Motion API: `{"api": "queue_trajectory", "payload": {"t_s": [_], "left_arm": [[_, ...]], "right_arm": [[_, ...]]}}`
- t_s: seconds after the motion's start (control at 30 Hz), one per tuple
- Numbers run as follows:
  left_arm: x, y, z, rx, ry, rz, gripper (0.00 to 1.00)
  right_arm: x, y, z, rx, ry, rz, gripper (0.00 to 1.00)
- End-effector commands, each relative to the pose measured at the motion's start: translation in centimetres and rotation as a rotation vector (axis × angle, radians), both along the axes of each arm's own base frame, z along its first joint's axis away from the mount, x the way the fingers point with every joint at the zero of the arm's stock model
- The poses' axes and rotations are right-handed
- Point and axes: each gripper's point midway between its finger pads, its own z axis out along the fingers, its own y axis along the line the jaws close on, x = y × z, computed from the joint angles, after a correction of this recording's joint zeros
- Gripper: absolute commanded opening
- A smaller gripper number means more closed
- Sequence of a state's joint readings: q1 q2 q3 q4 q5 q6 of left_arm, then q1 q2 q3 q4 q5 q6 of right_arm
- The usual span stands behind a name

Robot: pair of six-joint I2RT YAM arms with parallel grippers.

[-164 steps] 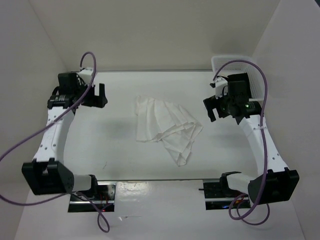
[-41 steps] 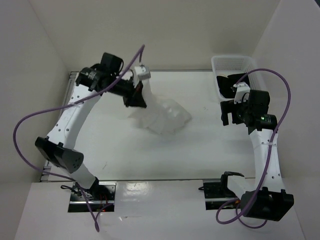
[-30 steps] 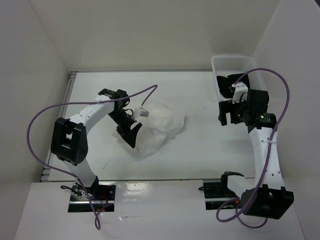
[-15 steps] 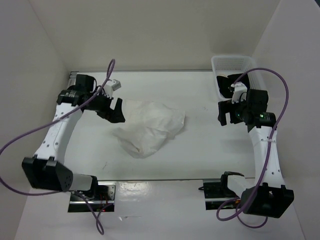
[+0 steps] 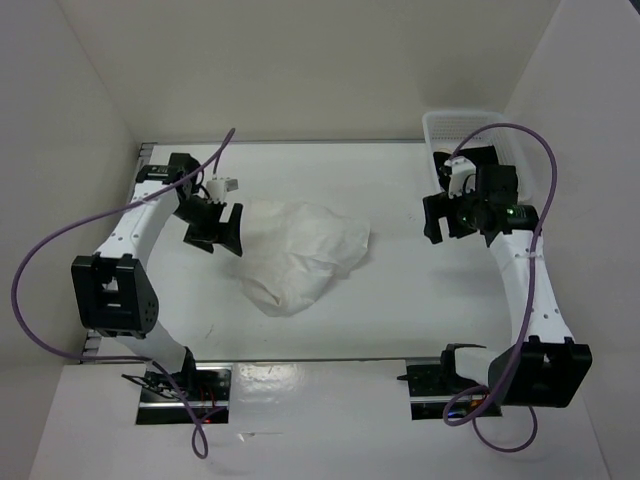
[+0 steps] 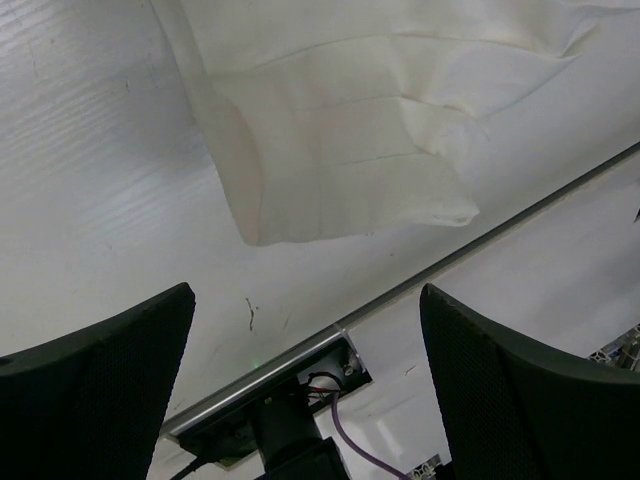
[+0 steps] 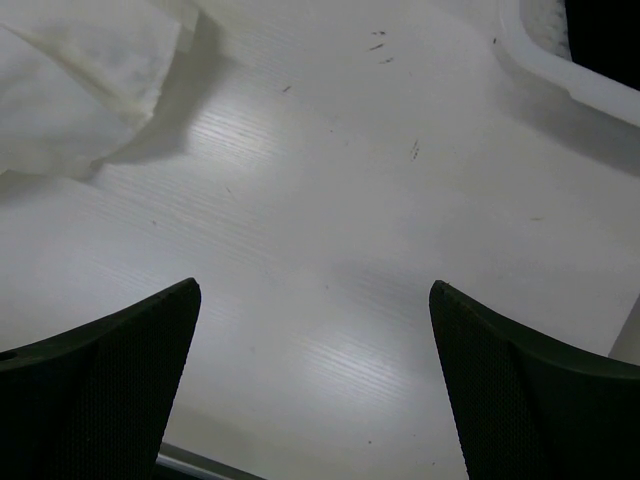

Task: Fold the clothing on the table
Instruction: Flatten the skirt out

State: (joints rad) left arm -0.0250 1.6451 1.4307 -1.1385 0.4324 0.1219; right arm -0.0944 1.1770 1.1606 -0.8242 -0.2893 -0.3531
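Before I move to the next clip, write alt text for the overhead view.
A white garment lies rumpled in a heap at the middle of a white table. The left arm has its open jaws close beside the heap's left edge; the right arm, jaws open, hangs farther right by a white basket.

Clothing (image 5: 300,255): thin white cloth, matt, soft, w/ pressed crease lines; looks creamier in left wrist view. Table (image 5: 400,300): matt white, smooth from above; close up, fine streaky grain + small dark scuffs. Rail (image 6: 500,235) at table edge: grey metal, dull sheen. Basket (image 5: 432,130): white plastic, smooth rim. Left gripper (image 6: 305,330) & right gripper (image 7: 315,320) pads (image 7: 90,390): black, matt, fine dotted texture. Arm shells (image 5: 527,290): white plastic, slight gloss.
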Motion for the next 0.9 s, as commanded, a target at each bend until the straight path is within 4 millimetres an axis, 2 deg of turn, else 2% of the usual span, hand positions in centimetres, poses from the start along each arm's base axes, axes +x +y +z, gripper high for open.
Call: {"api": "queue_trajectory", "payload": {"t_s": [0.0,0.03,0.1,0.13,0.2,0.23,0.37,0.5,0.53,0.67,0.73,0.8,0.87], "left_arm": [[-1.4,0.7,2.6,0.042,-0.015,0.032,0.99],[-1.1,0.8,3.6,0.051,-0.046,0.045,0.99],[-1.7,1.0,4.9,0.056,-0.085,0.056,0.99],[-1.9,1.0,5.4,0.055,-0.107,0.057,0.99],[-2.4,1.0,6.9,0.052,-0.168,0.058,0.99],[-2.6,1.2,7.4,0.061,-0.19,0.062,1.0],[-3.5,2.1,9.3,0.091,-0.294,0.068,1.0],[-4.0,4.0,9.7,0.202,-0.321,0.078,1.0],[-3.9,4.5,9.9,0.232,-0.317,0.076,1.0],[-2.2,6.4,13.0,0.326,-0.394,0.162,1.0],[-1.8,6.9,13.1,0.348,-0.383,0.21,1.0],[-1.5,6.3,11.9,0.314,-0.324,0.244,0.83],[-2.2,5.2,8.9,0.252,-0.207,0.25,0.66]], "right_arm": [[1.1,1.1,1.9,-0.021,-0.052,0.033,0.99],[1.8,2.2,1.6,-0.03,-0.041,0.068,0.99],[2.3,3.6,1.9,-0.042,-0.049,0.117,0.99],[2.5,4.0,1.2,-0.059,-0.027,0.136,0.99],[3.1,5.7,1.6,-0.083,-0.048,0.188,0.99],[3.2,6.2,1.0,-0.095,-0.031,0.201,0.99],[3.9,7.5,0.5,-0.113,-0.028,0.231,0.99],[3.9,8.4,0.3,-0.091,-0.025,0.249,0.99],[4.0,8.8,0.5,-0.09,-0.035,0.261,0.99],[4.1,10.2,0.8,-0.093,-0.058,0.295,0.99],[3.9,10.5,0.9,-0.091,-0.073,0.303,0.99],[3.5,10.6,0.8,-0.079,-0.068,0.303,0.99],[3.1,10.5,1.3,-0.071,-0.081,0.296,0.99]]}}
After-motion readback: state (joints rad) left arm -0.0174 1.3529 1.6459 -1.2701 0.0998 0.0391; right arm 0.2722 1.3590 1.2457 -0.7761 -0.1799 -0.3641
